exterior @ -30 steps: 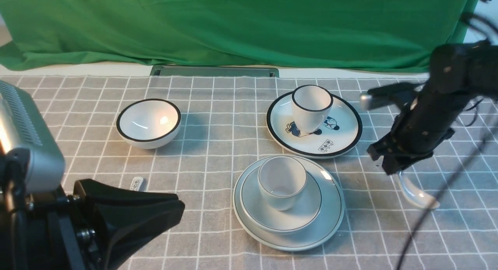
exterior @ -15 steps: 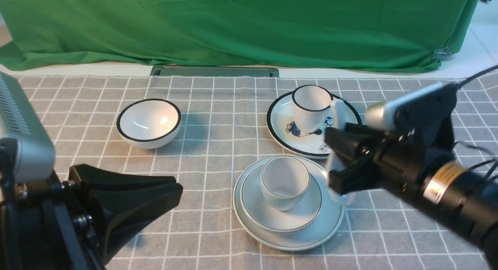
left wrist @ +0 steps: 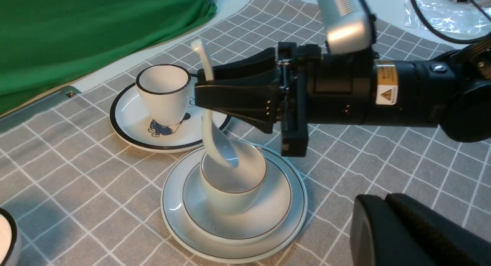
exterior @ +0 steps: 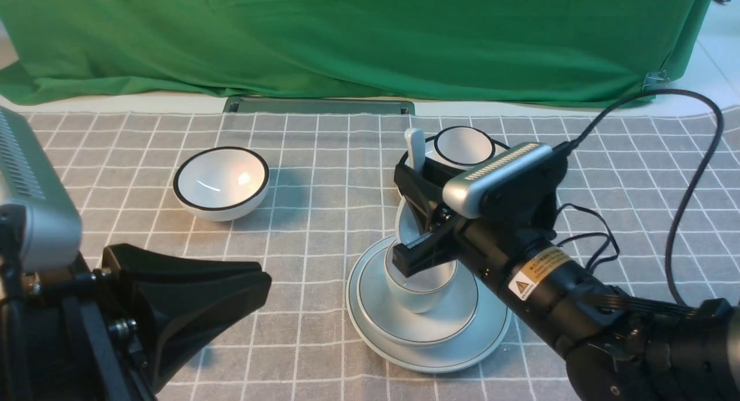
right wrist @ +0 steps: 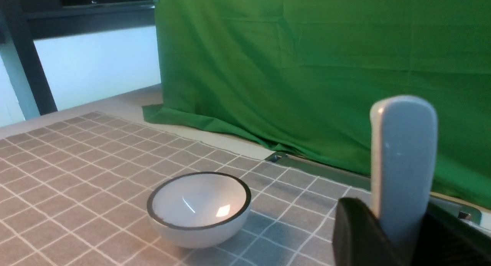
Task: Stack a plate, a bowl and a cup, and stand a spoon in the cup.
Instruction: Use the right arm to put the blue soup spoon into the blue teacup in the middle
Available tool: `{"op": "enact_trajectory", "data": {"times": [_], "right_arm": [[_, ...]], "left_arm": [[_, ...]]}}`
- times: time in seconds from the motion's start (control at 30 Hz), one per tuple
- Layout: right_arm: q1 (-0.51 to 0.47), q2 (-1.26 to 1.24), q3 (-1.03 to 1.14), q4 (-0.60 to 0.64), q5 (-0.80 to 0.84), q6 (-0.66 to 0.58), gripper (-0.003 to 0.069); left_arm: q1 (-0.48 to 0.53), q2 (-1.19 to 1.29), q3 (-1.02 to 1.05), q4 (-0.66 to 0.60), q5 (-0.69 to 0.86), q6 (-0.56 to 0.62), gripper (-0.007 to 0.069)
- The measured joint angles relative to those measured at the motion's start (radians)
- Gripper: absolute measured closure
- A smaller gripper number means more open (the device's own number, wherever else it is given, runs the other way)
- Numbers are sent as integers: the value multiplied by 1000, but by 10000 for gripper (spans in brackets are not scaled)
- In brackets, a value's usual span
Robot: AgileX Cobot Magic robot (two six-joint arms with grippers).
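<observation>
The pale plate (exterior: 462, 355) carries the grey-rimmed bowl (exterior: 457, 320), and the cup (exterior: 416, 297) stands in the bowl. My right gripper (exterior: 404, 216) reaches in from the right above the cup and is shut on the white spoon (exterior: 414, 144). In the left wrist view the spoon (left wrist: 218, 151) hangs nearly upright in the right gripper (left wrist: 199, 86), its scoop end just above the cup (left wrist: 230, 201). In the right wrist view the spoon handle (right wrist: 402, 162) sticks up between the fingers. My left gripper (exterior: 263, 300) is shut and empty, high above the table at the front left.
A black-rimmed bowl (exterior: 221, 182) sits at the left middle. Behind the stack a black-rimmed cup (exterior: 462, 145) stands on a cartoon plate (left wrist: 130, 124). A green cloth (exterior: 347, 37) hangs along the back, and the right arm's cable (exterior: 694, 175) loops over the right side.
My right arm lifted the spoon off the cloth at the right and swung it left over the stack; its scoop now hangs just over the cup. The left arm barely moved.
</observation>
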Motion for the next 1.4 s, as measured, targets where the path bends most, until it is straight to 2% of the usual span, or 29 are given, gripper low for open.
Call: {"op": "enact_trajectory", "data": {"times": [0.47, 0.87, 0.97, 1.0, 1.03, 1.07, 1.17, 1.3, 1.4], "right_arm": [[0, 10, 18, -2, 53, -51, 491], [0, 125, 39, -2, -38, -58, 489], [0, 131, 39, -2, -38, -58, 458], [0, 131, 39, -2, -45, -58, 402], [0, 131, 39, -2, -45, -58, 395], [0, 131, 39, -2, -46, -58, 349], [0, 119, 58, -2, -46, -58, 290], [6, 44, 111, -2, -44, -48, 275], [24, -85, 154, -4, -17, -32, 290]], "left_arm": [[0, 0, 0, 0, 2, -1, 615], [0, 0, 0, 0, 4, -1, 615], [0, 0, 0, 0, 4, -1, 615], [0, 0, 0, 0, 4, -1, 615], [0, 0, 0, 0, 4, -1, 615], [0, 0, 0, 0, 4, -1, 615], [0, 0, 0, 0, 4, -1, 615], [0, 0, 0, 0, 2, 2, 615], [0, -2, 1, 2, -17, 2, 615]]}}
